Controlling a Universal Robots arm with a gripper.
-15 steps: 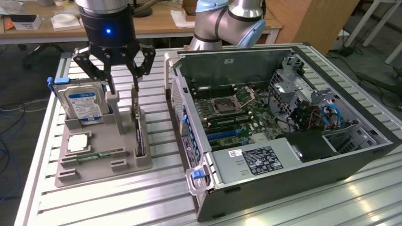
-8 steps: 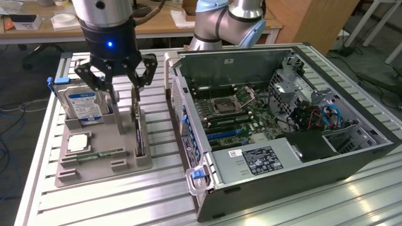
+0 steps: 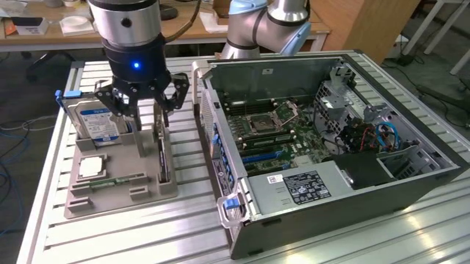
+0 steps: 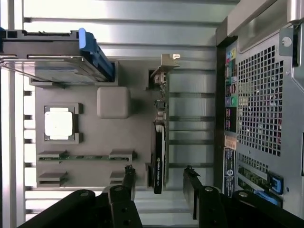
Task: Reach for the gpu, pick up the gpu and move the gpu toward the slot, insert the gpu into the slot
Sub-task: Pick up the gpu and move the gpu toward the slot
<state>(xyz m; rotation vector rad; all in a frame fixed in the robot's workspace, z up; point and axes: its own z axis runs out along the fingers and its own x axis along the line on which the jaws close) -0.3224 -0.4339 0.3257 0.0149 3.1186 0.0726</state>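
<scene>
The gpu [image 3: 163, 157] stands on its edge in a slot of the grey holder [image 3: 147, 193] on the exterior view's left, a thin dark card with its silver bracket at the far end. In the wrist view the gpu [image 4: 159, 137] shows edge-on. My gripper [image 3: 145, 113] hangs just over its upper edge, open. The two black fingers [image 4: 128, 180] straddle one end of the card with a gap on each side, as the gripper [image 4: 159, 179] looks straight down on it. The slot [image 3: 261, 157], blue, lies on the motherboard inside the open computer case [image 3: 331, 209].
The holder also carries an upright blue-labelled hard drive [image 3: 99, 124], a flat processor chip [image 3: 92, 166] and a narrow green memory stick [image 3: 110, 181]. The case's perforated rear wall [image 4: 259, 109] stands close beside the holder. Everything rests on a slatted aluminium table [image 3: 147, 236].
</scene>
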